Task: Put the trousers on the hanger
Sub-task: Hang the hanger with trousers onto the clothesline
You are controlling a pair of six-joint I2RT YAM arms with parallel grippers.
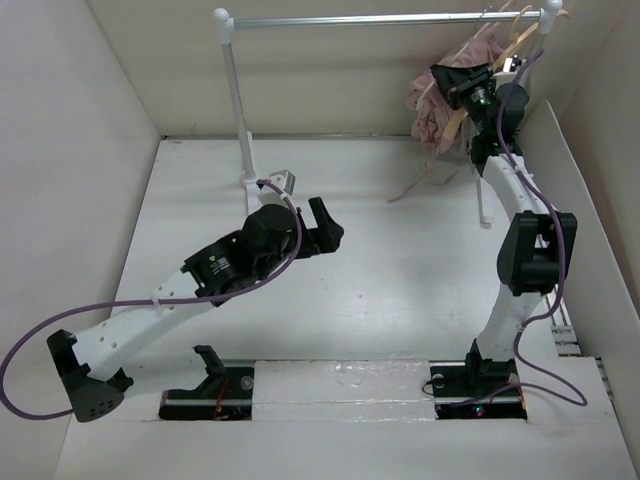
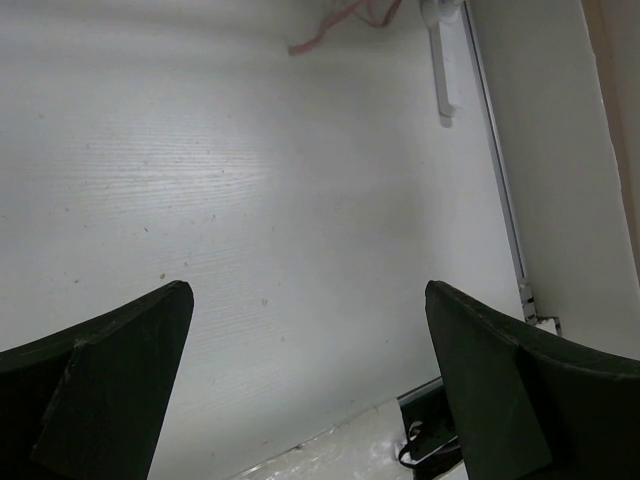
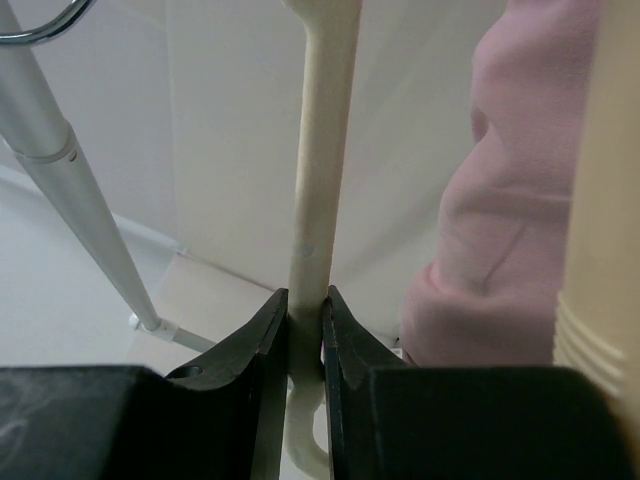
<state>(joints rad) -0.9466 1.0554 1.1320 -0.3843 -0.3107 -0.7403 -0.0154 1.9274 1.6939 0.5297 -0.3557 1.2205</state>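
Idly, at left, the left gripper (image 1: 325, 228) hovers high over the white table (image 1: 400, 300), jaws spread wide w/ nothing between them. Its wrist view shows only matte, faintly grained tabletop between the two dark fingers.

Centre: a white post (image 1: 238, 100) carries a thin metal rail (image 1: 380, 18) across the back of the cell. Thin pink drawstrings (image 1: 415, 185) trail from the garment down onto the table.

Right: the trousers (image 1: 435, 105), soft dusty-pink fabric, hang bunched and rumpled below the rail's right end, well clear of the table except for the strings. The hanger (image 3: 320, 150), slim, smooth and pale cream, sits clamped between the jaws of the right gripper (image 1: 465, 85), which are closed tight on one arm of it. Pink cloth bulges just beside it in the wrist view, and a broader tan piece (image 3: 600, 200) w/ ridges stands at the far edge.

Step in hand, by the look of it: the last one, w/ the loaded hanger held up at the rail. Several hooks crowd that end; which is this hanger's, and whether it is seated, can't be told. Next move prob. calls for confirming the hook is over the rail, then letting go gently so the cloth doesn't slide off.
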